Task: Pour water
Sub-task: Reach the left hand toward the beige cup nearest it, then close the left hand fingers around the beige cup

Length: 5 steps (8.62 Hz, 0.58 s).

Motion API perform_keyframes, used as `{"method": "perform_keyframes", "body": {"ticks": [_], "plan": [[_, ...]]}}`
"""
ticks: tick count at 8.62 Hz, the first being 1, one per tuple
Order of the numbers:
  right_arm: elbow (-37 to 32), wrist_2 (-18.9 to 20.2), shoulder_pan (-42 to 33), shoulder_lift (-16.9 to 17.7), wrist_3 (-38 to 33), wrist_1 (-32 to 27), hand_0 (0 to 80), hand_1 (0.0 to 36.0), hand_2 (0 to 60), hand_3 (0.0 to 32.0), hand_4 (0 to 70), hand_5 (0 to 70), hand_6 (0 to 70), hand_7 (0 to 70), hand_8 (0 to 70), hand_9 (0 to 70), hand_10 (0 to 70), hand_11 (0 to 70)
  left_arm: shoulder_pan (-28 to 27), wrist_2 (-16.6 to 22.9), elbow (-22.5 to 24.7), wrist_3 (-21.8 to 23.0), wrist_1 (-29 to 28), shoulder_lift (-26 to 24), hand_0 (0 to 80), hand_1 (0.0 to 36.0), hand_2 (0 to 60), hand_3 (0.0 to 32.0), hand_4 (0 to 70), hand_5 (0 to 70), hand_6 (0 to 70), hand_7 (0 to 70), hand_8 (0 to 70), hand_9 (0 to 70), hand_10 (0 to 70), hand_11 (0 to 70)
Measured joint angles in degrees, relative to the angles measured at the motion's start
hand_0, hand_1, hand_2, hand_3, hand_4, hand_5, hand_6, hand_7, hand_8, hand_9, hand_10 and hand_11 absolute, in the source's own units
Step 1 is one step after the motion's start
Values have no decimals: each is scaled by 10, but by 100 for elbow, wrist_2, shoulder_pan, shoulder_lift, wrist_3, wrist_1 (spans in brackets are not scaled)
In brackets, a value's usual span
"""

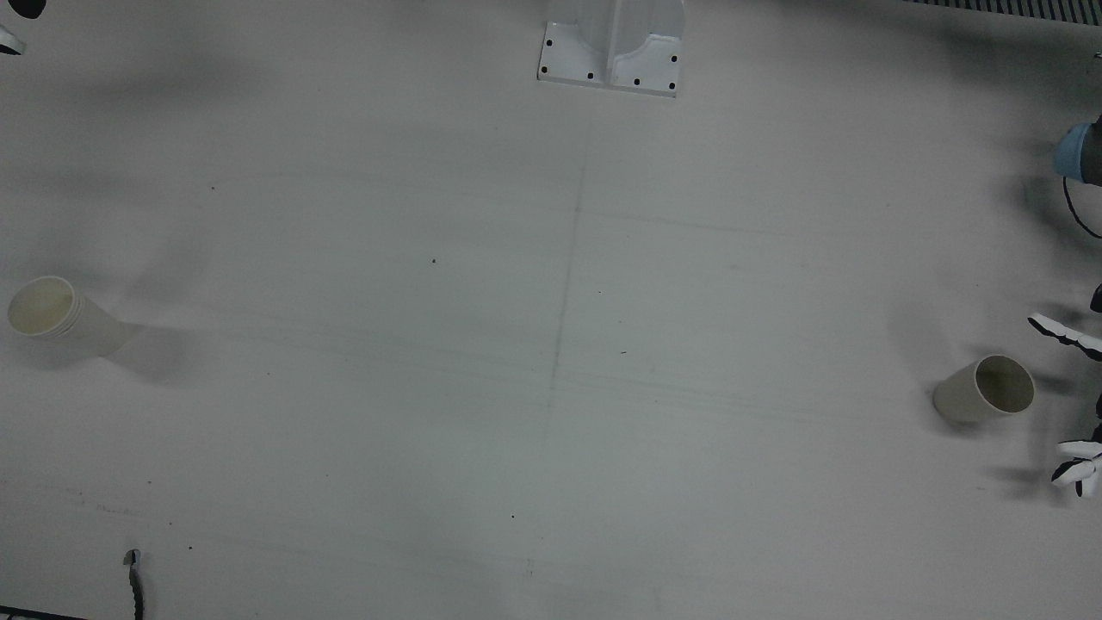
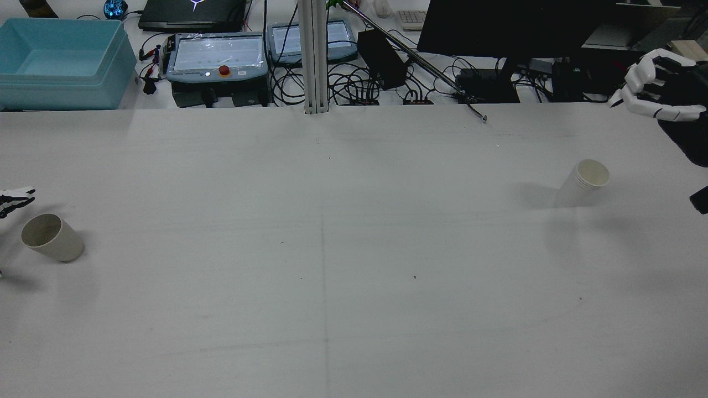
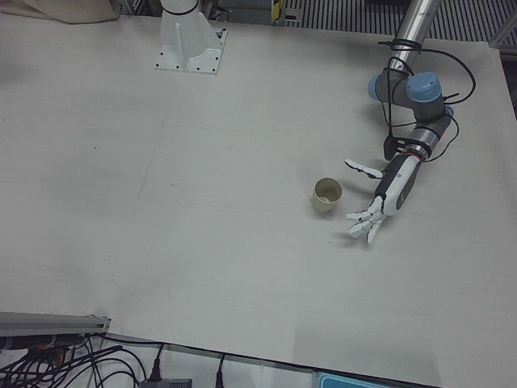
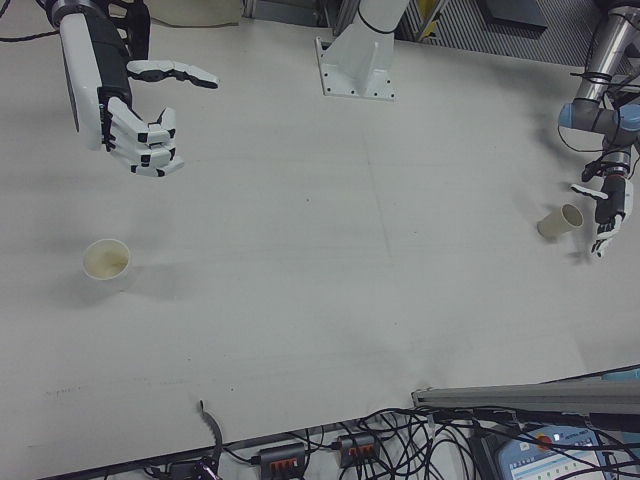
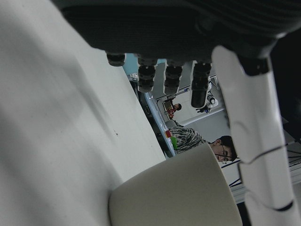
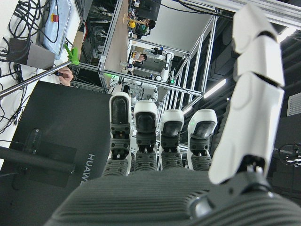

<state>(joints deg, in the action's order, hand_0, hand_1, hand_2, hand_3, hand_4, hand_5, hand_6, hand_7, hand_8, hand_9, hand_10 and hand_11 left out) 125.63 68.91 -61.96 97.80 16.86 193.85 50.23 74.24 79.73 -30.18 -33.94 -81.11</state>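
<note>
- L side first: my white-and-black left hand (image 3: 378,198) has fingers (image 3: 361,226) spread wide, thumb out the other way, nothing held.
- The beige paper cup (image 3: 327,195) stands upright just beside that open palm, between thumb and fingers but not touching as far as I can tell. Rear view puts it at the table's far left edge (image 2: 52,237), fingertips (image 2: 16,197) just poking in above it.
- L hand cam: cup wall (image 5: 188,193) fills the bottom of the shot, one white finger (image 5: 254,141) running alongside it. Contact? Can't tell from here.
- Front view: same cup (image 1: 986,392) near the right edge, fingertips (image 1: 1076,465) just beside it.
- R side: my right hand (image 4: 130,105) hangs up off the table, fingers (image 4: 150,135) curled partway in, thumb straight out, gripping nothing.
- R hand cam shows those fingers (image 6: 146,132) bent over the palm against a dark monitor (image 6: 47,136), air between them.
- The second cup, a white paper cup that looks like a nested stack (image 4: 107,260), stands on the table below and in front of the R hand, well apart from it. Rear view: (image 2: 583,182), toward the right.
- Both cups sit at opposite ends of the white table (image 2: 343,249), well apart. Water inside either one: can't tell.
- Behind the table: a light-blue plastic bin (image 2: 61,61) and cabling.
</note>
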Motion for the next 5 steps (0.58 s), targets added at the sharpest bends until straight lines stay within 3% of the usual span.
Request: {"method": "perform_keyframes", "body": {"ticks": [5], "plan": [[-4, 2, -16, 20, -36, -5, 548, 170, 146, 0, 144, 700, 375, 700, 429, 623, 301, 446, -191, -32, 327, -37, 551, -194, 559, 146, 0, 62, 101, 301, 96, 152, 135, 101, 12, 35]]}}
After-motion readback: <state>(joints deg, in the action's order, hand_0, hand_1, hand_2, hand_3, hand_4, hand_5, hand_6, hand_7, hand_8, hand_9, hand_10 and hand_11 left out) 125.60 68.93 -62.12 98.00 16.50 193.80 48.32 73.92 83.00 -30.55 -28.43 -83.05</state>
